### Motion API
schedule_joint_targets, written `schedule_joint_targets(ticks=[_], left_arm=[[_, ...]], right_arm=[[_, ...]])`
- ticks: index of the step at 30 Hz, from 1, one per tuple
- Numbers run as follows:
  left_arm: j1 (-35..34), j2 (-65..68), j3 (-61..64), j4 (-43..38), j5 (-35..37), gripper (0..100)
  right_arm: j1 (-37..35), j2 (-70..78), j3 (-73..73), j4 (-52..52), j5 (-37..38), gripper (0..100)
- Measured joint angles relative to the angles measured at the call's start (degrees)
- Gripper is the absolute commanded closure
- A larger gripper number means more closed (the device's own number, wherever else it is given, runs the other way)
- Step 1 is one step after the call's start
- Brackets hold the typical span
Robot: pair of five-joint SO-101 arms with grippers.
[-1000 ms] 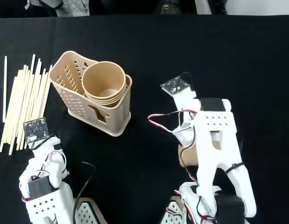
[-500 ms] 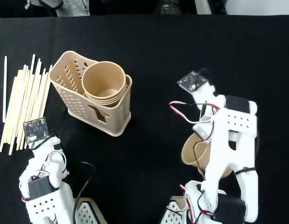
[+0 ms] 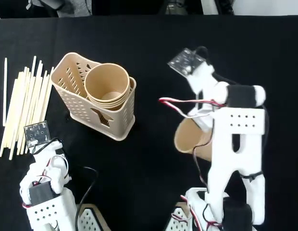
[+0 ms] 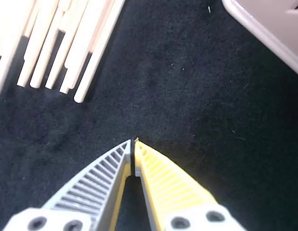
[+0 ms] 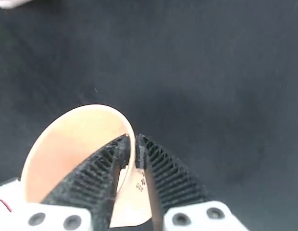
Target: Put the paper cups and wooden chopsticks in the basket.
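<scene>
The right gripper (image 5: 132,142) is closed on the rim of a cup (image 5: 77,139). One finger is set inside the mouth and the other outside against the wall. The cup is held tilted on its side beneath the gripper, with the mouth turned toward the basket (image 3: 81,103). The cup is clear of the table (image 3: 139,43).

The basket is found well apart from this gripper, across a stretch of black cloth on the left arm's side. A stack (image 3: 106,84) of cups is seated upright in it.

The left gripper (image 4: 133,144) is shut, its fingertips pressed together with nothing between them. It is held low over the table. The chopsticks (image 4: 67,43) are spread flat on the cloth just ahead of its tips and to its left, not touched by it. A corner of the basket is seen ahead and to its right.
</scene>
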Motion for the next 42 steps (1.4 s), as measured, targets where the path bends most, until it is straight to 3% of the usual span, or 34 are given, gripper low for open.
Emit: schedule_joint_targets(ticks=[5, 15, 26, 33, 42], left_arm=[[0.0, 0.0, 0.0, 0.0, 0.0, 97], [0.0, 0.0, 0.0, 0.0, 0.0, 97], [0.0, 0.0, 0.0, 0.0, 0.0, 97], [0.0, 0.0, 0.0, 0.0, 0.0, 97], [0.0, 0.0, 0.0, 0.0, 0.0, 97]], right_arm=[[-6.3, 0.0, 0.3, -4.0, -7.0, 98.6], [-7.2, -1.7, 21.9, -28.1, -24.1, 98.6], [-7.6, -29.6, 24.6, -29.6, -33.4, 98.6], [-11.5, -39.7, 17.7, -30.1, -39.9, 98.6], [-24.6, -32.7, -0.3, -36.3, -45.5, 98.6]])
